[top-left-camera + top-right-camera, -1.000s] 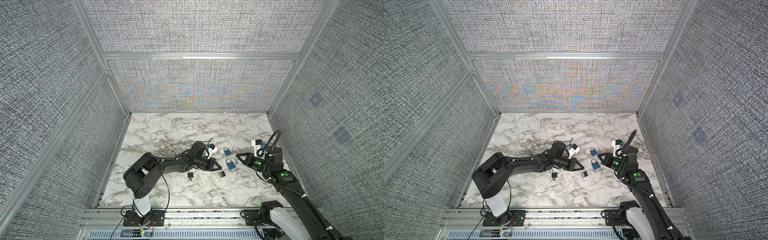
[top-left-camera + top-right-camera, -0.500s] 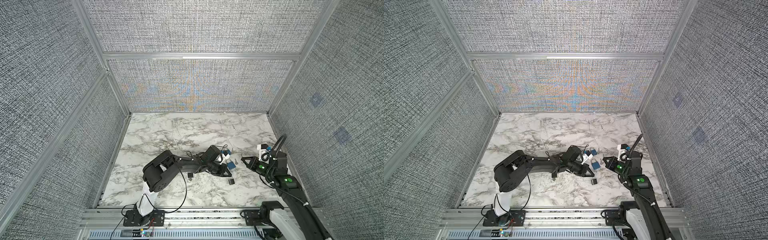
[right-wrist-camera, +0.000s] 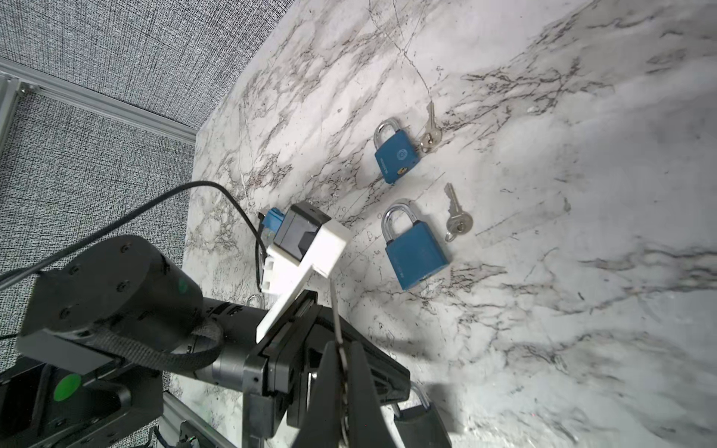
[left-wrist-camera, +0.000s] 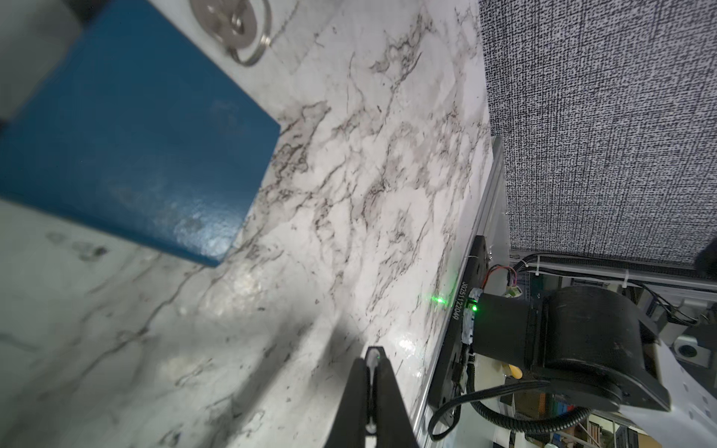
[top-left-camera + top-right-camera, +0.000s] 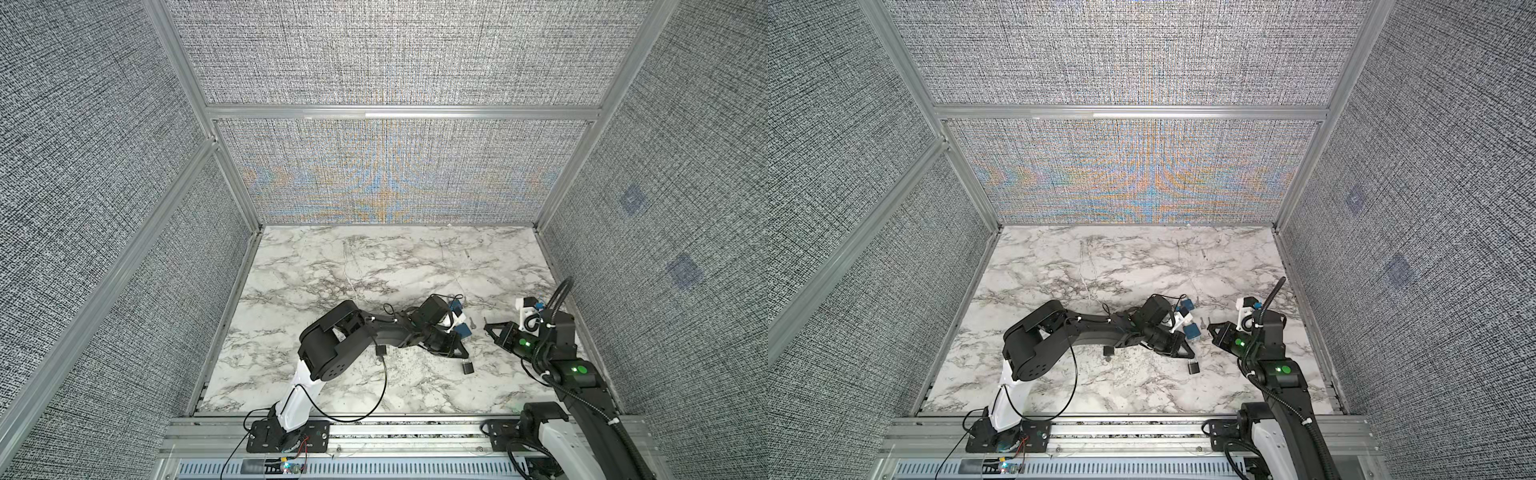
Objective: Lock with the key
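Two blue padlocks lie on the marble, a larger one (image 3: 417,252) (image 5: 464,330) (image 5: 1192,331) and a smaller one (image 3: 395,155) behind it. A loose silver key (image 3: 457,219) rests beside the larger one, another key (image 3: 428,134) beside the smaller. My right gripper (image 3: 341,349) (image 5: 487,328) is shut on a key (image 3: 334,306), whose blade sticks out past the tips, right of the larger padlock. My left gripper (image 4: 374,358) (image 5: 460,355) is shut on the shackle of a black padlock. It lies low on the marble just in front of the larger blue padlock (image 4: 128,155).
A black padlock (image 5: 467,368) (image 5: 1192,368) (image 3: 421,421) is held by the left gripper's tip. A second black padlock (image 5: 380,351) sits under the left forearm. The left wrist camera (image 3: 306,236) covers part of the blue padlocks from above. Fabric walls close in three sides.
The left arm swung right, so its shut gripper now lies below the blue padlocks; the near black padlock shifted right and forward. The right gripper drew back toward the right with its key.
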You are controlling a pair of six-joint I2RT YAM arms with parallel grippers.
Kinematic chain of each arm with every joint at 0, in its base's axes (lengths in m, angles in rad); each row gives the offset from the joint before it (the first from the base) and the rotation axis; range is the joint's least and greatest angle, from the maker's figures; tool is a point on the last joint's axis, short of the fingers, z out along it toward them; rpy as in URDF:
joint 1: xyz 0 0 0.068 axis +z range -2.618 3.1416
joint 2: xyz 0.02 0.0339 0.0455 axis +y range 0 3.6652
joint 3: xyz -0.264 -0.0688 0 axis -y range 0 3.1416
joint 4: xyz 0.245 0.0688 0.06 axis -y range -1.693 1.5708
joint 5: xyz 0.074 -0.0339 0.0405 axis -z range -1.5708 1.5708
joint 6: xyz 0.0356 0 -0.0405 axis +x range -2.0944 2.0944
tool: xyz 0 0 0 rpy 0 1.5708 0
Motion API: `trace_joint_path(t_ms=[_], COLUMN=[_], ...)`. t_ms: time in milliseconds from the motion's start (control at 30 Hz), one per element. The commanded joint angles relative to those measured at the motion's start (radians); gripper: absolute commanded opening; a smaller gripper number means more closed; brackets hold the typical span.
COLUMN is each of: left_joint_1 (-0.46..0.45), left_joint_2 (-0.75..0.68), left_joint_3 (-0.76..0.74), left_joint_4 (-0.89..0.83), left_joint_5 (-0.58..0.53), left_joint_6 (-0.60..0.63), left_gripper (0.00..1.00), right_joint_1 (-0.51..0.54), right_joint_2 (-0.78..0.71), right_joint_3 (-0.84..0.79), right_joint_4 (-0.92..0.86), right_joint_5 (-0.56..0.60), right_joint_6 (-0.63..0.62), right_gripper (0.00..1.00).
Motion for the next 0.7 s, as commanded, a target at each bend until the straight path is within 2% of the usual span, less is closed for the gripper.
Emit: trace_joint_path(t_ms=[0, 133, 233, 667], left_joint_1=[-0.001, -0.001, 0.001, 0.030], left_joint_2=[0.010, 0.016, 0.013, -0.065], left_joint_3=[0.013, 0.031, 0.032, -0.019], left_joint_4=[0.004, -0.036, -0.053, -0.081], left_joint_5=[0.004, -0.026, -0.046, -0.125], left_joint_6=[-0.006, 0.005, 0.009, 0.048], left_gripper=[0.05, 0.26, 0.34, 0.36], right_joint_1=[0.002, 0.002, 0.002, 0.019], right_joint_2=[-0.008, -0.005, -0.001, -0.043], right_joint_3=[-0.012, -0.029, -0.046, -0.185], right_joint_4=[-0.025, -0.049, -0.073, -0.051], right_joint_5=[0.009, 0.004, 0.005, 0.006], right_joint_6=[-0.007, -0.025, -0.032, 0.025], right_gripper=[0.00, 0.00, 0.00, 0.00])
